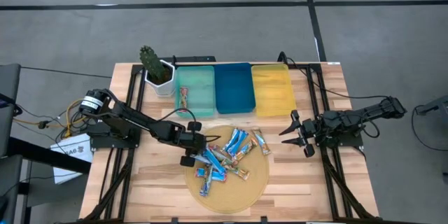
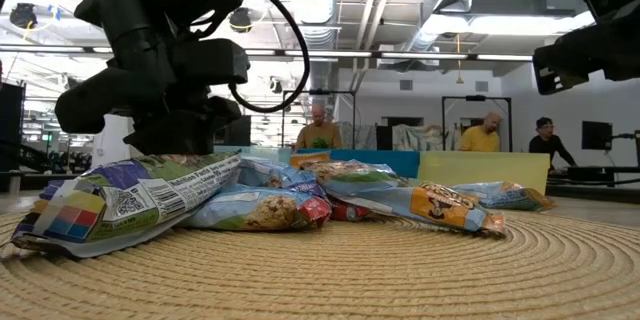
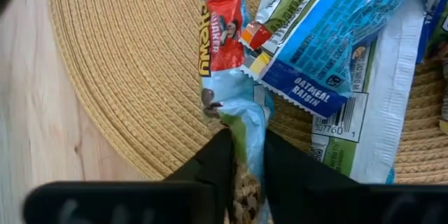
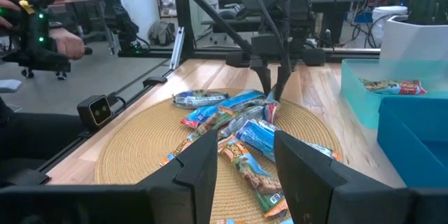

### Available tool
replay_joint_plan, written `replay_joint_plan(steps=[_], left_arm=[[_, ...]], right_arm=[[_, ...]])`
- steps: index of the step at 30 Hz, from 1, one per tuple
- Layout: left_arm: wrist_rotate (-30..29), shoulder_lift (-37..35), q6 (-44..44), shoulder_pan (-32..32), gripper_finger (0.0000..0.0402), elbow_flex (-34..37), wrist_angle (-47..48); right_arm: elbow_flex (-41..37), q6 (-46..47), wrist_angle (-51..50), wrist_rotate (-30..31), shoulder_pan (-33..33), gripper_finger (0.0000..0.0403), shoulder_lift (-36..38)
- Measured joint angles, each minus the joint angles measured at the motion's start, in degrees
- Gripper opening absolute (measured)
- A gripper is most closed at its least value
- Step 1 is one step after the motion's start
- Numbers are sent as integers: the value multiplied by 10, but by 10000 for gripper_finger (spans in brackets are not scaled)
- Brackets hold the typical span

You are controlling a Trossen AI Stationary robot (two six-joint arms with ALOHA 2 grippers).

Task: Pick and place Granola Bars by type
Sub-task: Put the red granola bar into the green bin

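at the table's far left corner stands a small green cactus in a white pot (image 1: 155, 70), clear of the work. just right of it runs a row of three rectangular plastic trays: a teal tray (image 1: 203, 105) with one red-patterned bar (image 1: 185, 98) already lying in it, a blue tray (image 1: 234, 105) and a yellow tray (image 1: 273, 105), both of which look bare from above.

the left gripper (image 1: 199, 142) is down at the left edge of the round woven straw mat (image 1: 231, 196). its jaws have pinched together on the end of a light-blue foil bar with a red "chewy" label (image 3: 225, 49), so the grasp step looks to be in hand. the rest of the granola bars (image 1: 227, 155), mostly blue-and-white wrappers with a few orange and tan ones, lie heaped across the mat's upper half, several overlapping.

the next move, as i judge it, calls for a clean lift so the pinched bar slides free of the oatmeal raisin wrapper (image 3: 329, 56) lying against it, then a carry to whichever tray suits its type.

the right gripper (image 1: 303, 138) waits past the mat's right edge, jaws apart and empty.

hard to make out: how much of the bar sits between the left fingers, since they cover its end; which bars lie under others; and the trays' floors from table height.
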State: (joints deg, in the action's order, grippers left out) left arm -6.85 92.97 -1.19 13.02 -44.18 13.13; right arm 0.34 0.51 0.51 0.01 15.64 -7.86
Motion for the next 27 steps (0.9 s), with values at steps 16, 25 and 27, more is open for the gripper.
replay_joint_plan(steps=[16,25,27], left_arm=[[0,-3,-12,1,15,0,-6],[-58,-4,-4,8,21,-4,-52],[-66,-4,1,8,21,-4,-75]], right_arm=[[0,0,0,0,0,134,0],[0,0,0,0,0,134,0],[0,0,0,0,0,134,0]])
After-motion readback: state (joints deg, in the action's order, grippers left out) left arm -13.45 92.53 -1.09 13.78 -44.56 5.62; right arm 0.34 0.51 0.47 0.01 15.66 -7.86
